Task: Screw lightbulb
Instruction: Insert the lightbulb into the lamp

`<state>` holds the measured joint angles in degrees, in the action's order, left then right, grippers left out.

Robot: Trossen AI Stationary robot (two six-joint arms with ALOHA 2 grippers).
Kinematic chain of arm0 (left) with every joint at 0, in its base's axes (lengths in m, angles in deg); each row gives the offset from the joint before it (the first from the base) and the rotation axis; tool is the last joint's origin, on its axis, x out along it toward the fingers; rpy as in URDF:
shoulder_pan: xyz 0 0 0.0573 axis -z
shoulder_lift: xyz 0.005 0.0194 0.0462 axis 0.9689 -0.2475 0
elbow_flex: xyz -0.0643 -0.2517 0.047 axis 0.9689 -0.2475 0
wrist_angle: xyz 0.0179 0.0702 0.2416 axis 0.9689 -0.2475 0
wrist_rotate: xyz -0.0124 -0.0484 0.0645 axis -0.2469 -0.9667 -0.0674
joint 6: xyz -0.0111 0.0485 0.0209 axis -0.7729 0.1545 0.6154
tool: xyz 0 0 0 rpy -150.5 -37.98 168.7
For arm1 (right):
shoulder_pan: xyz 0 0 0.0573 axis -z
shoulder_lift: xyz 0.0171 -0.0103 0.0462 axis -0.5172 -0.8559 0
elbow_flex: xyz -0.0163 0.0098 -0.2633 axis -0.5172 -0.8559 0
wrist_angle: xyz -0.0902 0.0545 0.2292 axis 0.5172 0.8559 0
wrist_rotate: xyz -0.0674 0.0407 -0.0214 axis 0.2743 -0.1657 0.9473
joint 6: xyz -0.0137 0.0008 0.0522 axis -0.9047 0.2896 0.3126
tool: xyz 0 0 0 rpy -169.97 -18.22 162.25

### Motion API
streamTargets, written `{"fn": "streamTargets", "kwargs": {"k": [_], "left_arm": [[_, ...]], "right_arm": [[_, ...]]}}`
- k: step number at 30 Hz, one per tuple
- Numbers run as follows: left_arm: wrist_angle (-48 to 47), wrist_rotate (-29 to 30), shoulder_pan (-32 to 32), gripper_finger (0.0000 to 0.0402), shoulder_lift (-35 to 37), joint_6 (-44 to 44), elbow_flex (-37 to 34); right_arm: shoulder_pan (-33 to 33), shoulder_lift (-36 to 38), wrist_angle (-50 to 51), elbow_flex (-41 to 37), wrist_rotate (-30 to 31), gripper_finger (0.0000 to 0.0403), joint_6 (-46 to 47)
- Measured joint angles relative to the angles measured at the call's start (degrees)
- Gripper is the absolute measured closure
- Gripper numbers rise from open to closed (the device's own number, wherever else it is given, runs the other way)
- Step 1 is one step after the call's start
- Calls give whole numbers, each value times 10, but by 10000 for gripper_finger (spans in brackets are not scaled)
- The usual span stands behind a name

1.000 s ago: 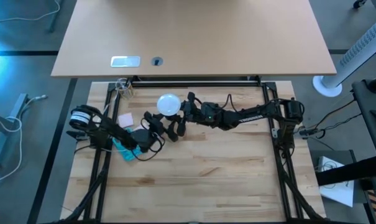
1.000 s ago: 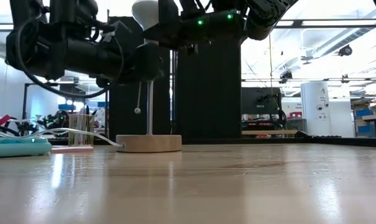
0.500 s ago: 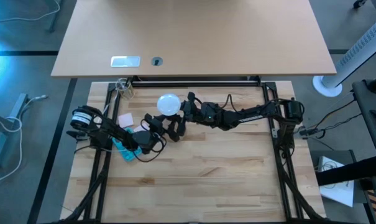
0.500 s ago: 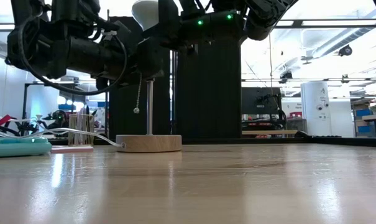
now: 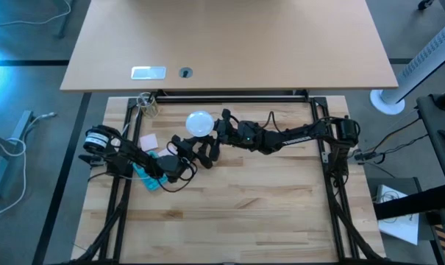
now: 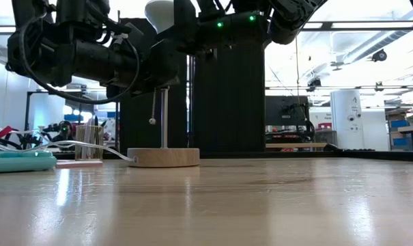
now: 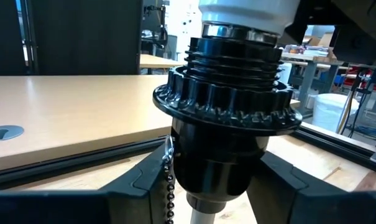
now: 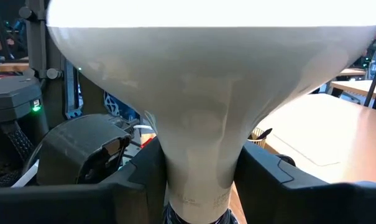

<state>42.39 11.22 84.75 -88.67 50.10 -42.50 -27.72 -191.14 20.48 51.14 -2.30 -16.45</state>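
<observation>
The white lightbulb (image 5: pixel 199 123) stands upright with its neck at the mouth of a black socket (image 7: pixel 225 106). The socket tops a thin stem (image 6: pixel 164 119) on a round wooden disc (image 6: pixel 163 157), which rests flat on the table. A bead chain (image 6: pixel 151 109) hangs from the socket. My right gripper (image 5: pixel 216 131) reaches in from the table's right and is shut on the bulb. My left gripper (image 5: pixel 195 147) comes from the left, lower down, and is shut on the socket. My left gripper pinches the socket's smooth lower body (image 7: pixel 219 168), below its ribbed collar, between its two fingers (image 7: pixel 138 186). The fingers lie level, coming from the table's left. The socket stays upright on its stem. My right gripper pinches the bulb's tapering neck (image 8: pixel 203 162), under the globe, between its two fingers (image 8: pixel 132 180). They lie level, coming from the table's right, across the neck. The bulb stands upright, its lower end in the socket's mouth.
A teal object (image 5: pixel 147 175), a pink note (image 5: pixel 148 140) and a small clear holder (image 5: pixel 147 103) lie on the table's left, near the left arm. A white cable (image 6: pixel 90 145) runs to the disc. A light desk (image 5: pixel 229 44) stands beyond the far edge.
My left gripper has rolled a little about its own axis at the socket, and its fingers have drawn in around it. The lamp, the bulb and my right gripper have kept still.
</observation>
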Motion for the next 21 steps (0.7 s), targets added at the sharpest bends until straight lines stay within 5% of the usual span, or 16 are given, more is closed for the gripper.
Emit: {"fn": "streamTargets", "kwargs": {"k": [14, 21], "left_arm": [[-1, -6, 0, 261, 0, 4, -1], [-5, -37, -1, 261, 11, 13, -4]], "right_arm": [[0, 1, 0, 0, -6, 258, -5], [10, 7, 5, -1, -62, 260, -7]]}}
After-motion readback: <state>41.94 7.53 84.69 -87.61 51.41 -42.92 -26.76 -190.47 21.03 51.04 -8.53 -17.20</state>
